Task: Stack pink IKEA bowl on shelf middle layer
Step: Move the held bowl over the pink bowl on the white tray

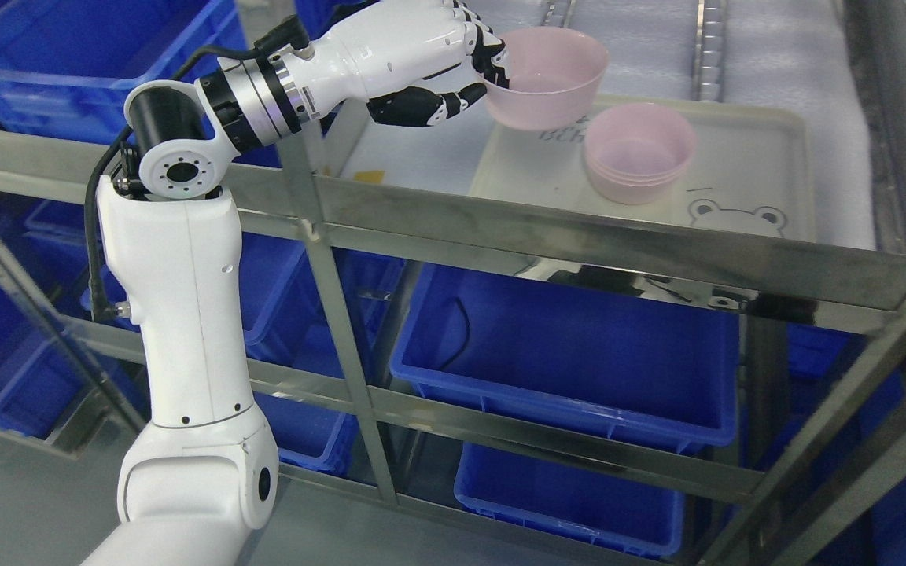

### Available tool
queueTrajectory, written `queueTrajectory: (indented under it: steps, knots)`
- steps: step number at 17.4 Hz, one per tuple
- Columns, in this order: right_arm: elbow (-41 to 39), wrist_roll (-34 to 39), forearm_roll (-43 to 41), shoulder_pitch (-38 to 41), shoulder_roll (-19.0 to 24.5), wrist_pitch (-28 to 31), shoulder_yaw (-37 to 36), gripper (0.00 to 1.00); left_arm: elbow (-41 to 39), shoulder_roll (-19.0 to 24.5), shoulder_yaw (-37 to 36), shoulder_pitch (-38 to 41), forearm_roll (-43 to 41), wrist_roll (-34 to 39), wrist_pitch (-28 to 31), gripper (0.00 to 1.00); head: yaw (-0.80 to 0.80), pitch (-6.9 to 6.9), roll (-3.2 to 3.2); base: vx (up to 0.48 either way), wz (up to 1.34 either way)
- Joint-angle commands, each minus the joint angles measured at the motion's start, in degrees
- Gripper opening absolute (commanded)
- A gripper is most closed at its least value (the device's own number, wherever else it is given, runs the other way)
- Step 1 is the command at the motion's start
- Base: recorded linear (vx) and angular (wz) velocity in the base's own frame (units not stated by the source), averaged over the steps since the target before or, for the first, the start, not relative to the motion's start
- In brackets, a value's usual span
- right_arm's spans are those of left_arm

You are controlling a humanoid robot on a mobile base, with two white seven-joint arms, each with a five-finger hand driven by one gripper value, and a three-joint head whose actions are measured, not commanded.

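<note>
My left hand is shut on the near rim of a pink bowl, fingers over the rim and thumb under it, holding it tilted above the cream tray. A stack of pink bowls stands on that tray, just right of and below the held bowl, a small gap between them. The tray lies on the shelf's white padded layer. My left arm rises from the lower left. The right arm is out of view.
The steel shelf frame rail runs across in front of the tray, with an upright post beside my forearm. Blue plastic bins fill the lower layers and the left background. The tray has bare room right of the stack.
</note>
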Motion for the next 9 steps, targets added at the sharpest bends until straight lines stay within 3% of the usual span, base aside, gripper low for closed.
queueTrajectory:
  steps: [1, 9]
  knots:
    - [-1.00, -0.04, 0.00, 0.25, -1.00, -0.02, 0.00, 1.00, 0.34, 1.00, 1.07, -0.02, -0.05, -0.03, -0.03, 0.03, 0.00, 0.00, 0.00, 0.102, -0.77]
    - [-1.00, -0.04, 0.00, 0.17, -1.00, -0.02, 0.00, 1.00, 0.78, 1.00, 0.98, -0.81, -0.14, 0.06, -0.03, 0.03, 0.00, -0.02, 0.00, 0.064, -0.35]
